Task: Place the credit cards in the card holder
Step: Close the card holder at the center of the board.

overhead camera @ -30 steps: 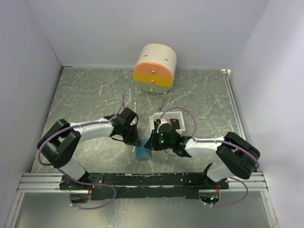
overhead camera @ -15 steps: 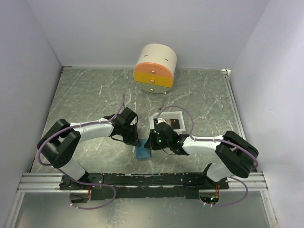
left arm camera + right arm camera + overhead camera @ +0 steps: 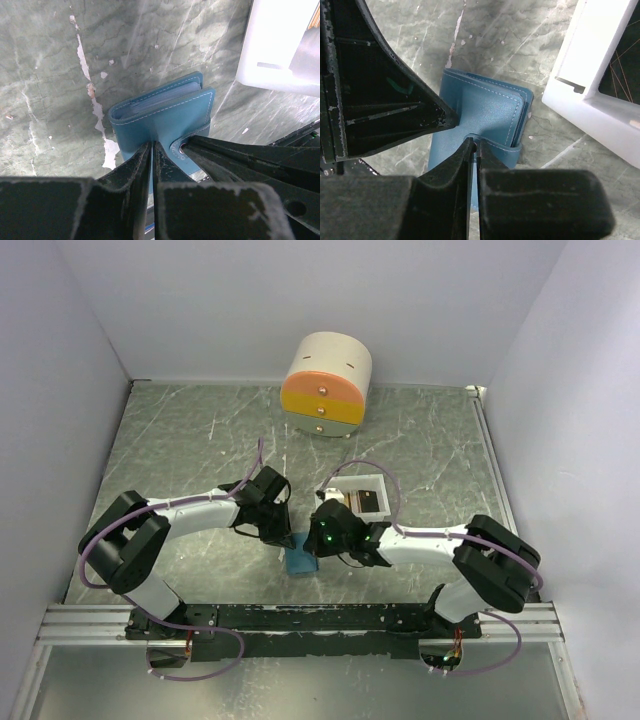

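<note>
Left gripper [image 3: 152, 148] has its fingers pinched together on the left edge of the light-blue card holder [image 3: 162, 117], gripping the cover. Right gripper [image 3: 474, 146] is likewise clamped tight, on the holder's small darker blue tab [image 3: 492, 142]. The two grippers meet over the holder, which lies folded on the green marbled table [image 3: 190, 450] near its middle, towards the near side. Just beside it, to the far right, a shallow white tray [image 3: 368, 477] holds a dark credit card [image 3: 373, 501]. A round cream drawer box [image 3: 325, 385] stands by the far wall.
</note>
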`<state>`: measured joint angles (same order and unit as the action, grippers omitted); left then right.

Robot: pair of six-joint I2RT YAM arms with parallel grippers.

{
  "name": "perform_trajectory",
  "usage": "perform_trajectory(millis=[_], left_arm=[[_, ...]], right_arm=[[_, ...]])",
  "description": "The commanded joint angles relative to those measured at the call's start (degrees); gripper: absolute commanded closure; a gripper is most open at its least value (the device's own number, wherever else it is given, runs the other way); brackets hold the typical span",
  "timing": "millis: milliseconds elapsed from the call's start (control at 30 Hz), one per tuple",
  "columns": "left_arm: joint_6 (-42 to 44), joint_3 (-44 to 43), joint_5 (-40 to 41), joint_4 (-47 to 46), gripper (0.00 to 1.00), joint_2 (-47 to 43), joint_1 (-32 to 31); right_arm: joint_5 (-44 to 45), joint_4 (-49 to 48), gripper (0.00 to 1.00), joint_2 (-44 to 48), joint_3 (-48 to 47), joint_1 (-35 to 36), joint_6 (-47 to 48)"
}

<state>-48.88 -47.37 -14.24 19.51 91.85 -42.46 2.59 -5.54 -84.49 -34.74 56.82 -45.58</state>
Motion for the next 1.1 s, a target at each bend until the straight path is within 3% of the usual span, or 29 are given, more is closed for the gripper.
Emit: perform_trajectory(millis=[0,367,800,1067], left_arm=[[0.3,0.7,1.2,-2.3,0.83,1.6,-0.3],[-0.2,0.7,1.2,-2.1,0.82,1.7,-0.3],[-1.6,1.1,1.1,-1.8,0.81,2.4,-0.3],[-2.2,1.8,1.2,-2.2,0.81,3.8,-0.3]], right_arm=[[2.8,9.2,0.97,-3.4,0.4,2.4,1.4],[7.9,13.2,1.0,-4.5,0.3,7.5,0.9],[22.0,24.0,1.0,-7.9,-2.9,17.6,-5.1],[23.6,23.6,1.0,-9.9,-0.3,20.3,-10.3]])
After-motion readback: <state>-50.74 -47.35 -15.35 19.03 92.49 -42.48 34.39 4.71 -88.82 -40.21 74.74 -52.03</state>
